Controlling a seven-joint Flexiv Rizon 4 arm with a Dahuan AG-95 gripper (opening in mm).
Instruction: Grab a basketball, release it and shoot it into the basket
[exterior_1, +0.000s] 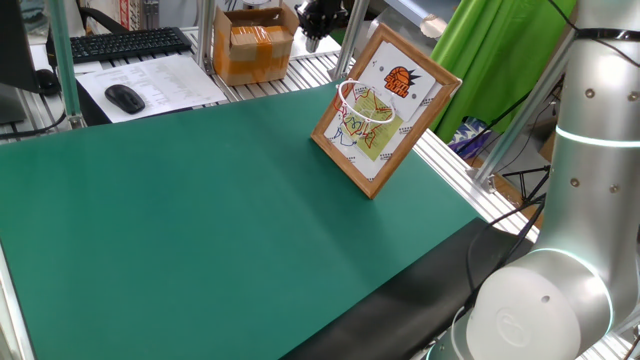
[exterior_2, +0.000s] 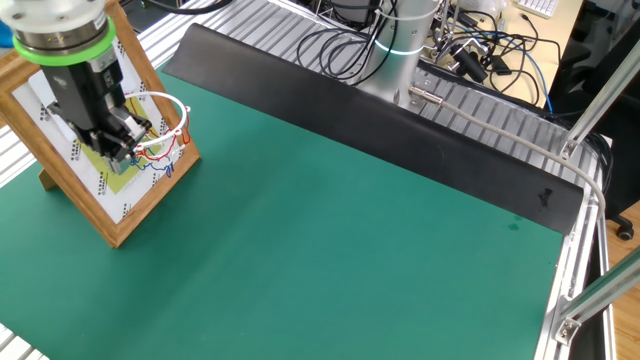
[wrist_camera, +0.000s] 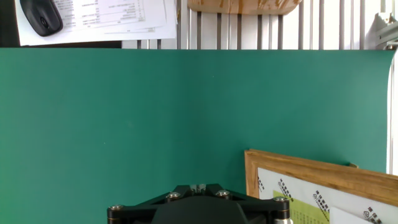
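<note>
the basket (exterior_1: 366, 104) is a small white wire hoop with a red, white and blue net hanging from it, fixed to the face of a wood-framed board (exterior_1: 386, 108) that stands tilted back near the far right edge of the green counter (exterior_1: 200, 220). the board's white face carries a yellow-green patch behind the net and an orange basketball emblem above the hoop. in the other fixed view the hand (exterior_2: 122, 140) hangs directly in front of the board, just beside the hoop (exterior_2: 165, 125), with a green ring around the wrist above it; its dark fingers are bunched against the board, and i cannot tell whether they are spread or pressed together, nor whether anything sits between them. the basketball cannot be made out in any view. the hand view shows mostly the green counter, with the black base of the hand and a corner of the wooden frame (wrist_camera: 311, 171). beyond the counter lie a black computer mouse (exterior_1: 125, 97), printed papers (exterior_1: 160, 78), a keyboard (exterior_1: 125, 43) and a brown cardboard box (exterior_1: 255, 45).
</note>
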